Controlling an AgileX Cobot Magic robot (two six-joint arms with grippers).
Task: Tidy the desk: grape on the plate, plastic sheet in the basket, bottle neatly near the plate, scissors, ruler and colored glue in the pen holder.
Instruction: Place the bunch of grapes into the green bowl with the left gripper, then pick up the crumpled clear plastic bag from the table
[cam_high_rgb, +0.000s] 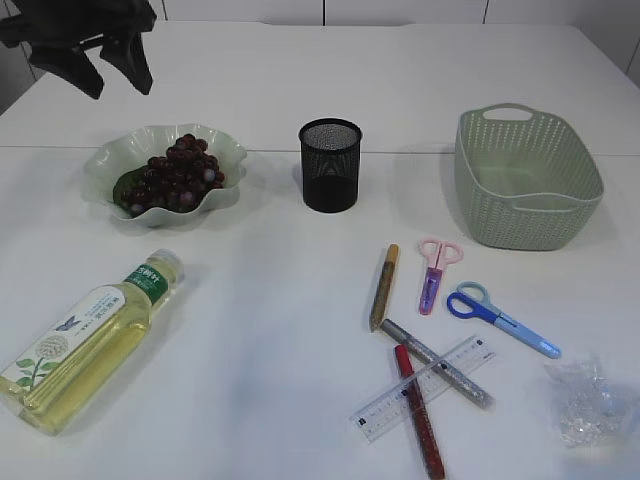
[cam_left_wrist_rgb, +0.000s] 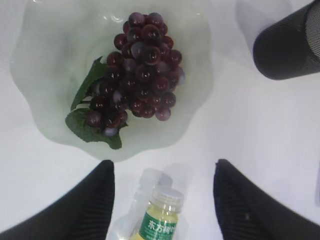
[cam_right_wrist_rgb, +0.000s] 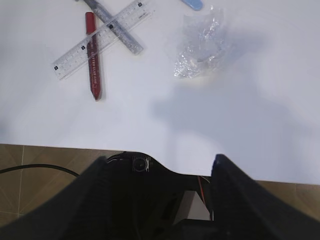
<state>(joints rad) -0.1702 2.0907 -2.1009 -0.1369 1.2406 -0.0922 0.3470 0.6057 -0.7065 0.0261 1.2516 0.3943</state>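
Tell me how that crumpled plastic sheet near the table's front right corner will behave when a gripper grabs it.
The plastic sheet looks thin, clear and crinkled, so it will likely crush and spring back rather than hold shape. It seems very light, so a nudge may just slide it across the smooth white table. Its glossy folds could slip from a shallow pinch.

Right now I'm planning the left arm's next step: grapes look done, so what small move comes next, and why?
Probably draw the open left gripper back, away from the plate and bottle. The grapes already sit on the plate, while the bottle lies on its side, cap toward the plate, directly between the gripper's fingers in the wrist view.
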